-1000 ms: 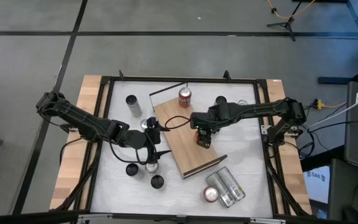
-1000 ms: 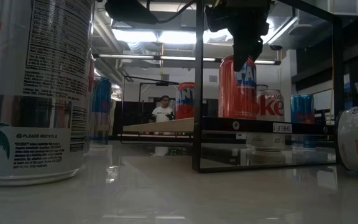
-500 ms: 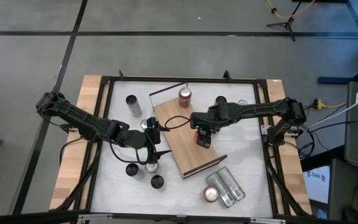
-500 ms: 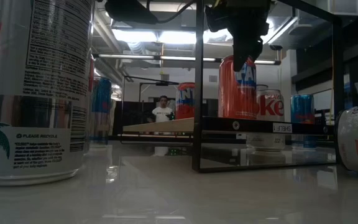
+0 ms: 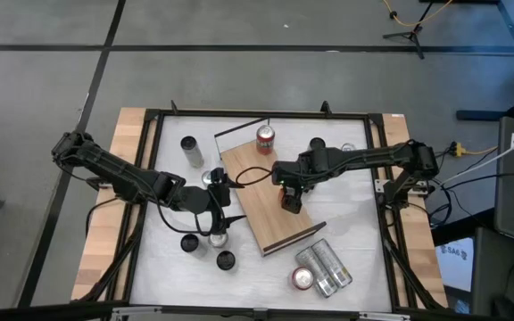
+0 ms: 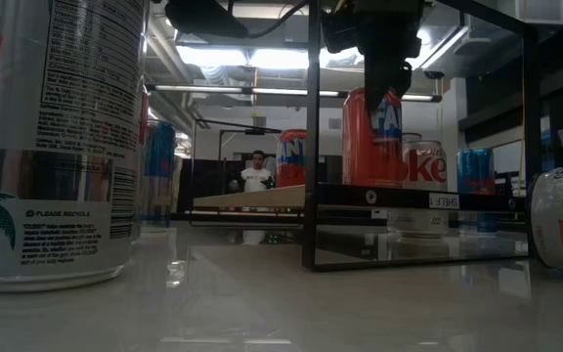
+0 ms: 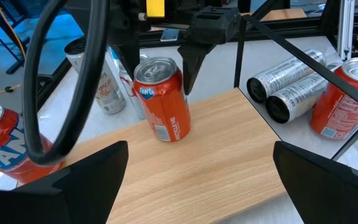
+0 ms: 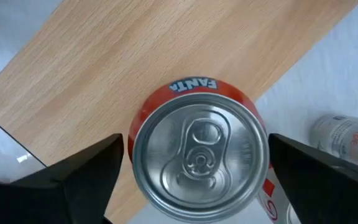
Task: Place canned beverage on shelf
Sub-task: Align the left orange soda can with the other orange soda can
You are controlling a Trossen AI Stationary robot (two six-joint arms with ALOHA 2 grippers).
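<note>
R gripper [image 5: 292,198] stood spread w/ fingers clear of the orange Fanta can [image 7: 164,98], upright on the shelf [image 5: 270,201] toward its 4 o'clock side, so release step looked done; next prob. straight lift-off w/o tipping it; L gripper [image 5: 224,207] spread, idle off shelf's 9 o'clock edge.

Grey floor [image 5: 239,80] crossed by dark seam lines. Tripod feet [image 5: 409,34] and a yellow cable [image 5: 409,13] at the far edge. Low view: ceiling light panels [image 6: 252,57], exposed pipes, a person [image 6: 255,174] standing far back in the room.
</note>
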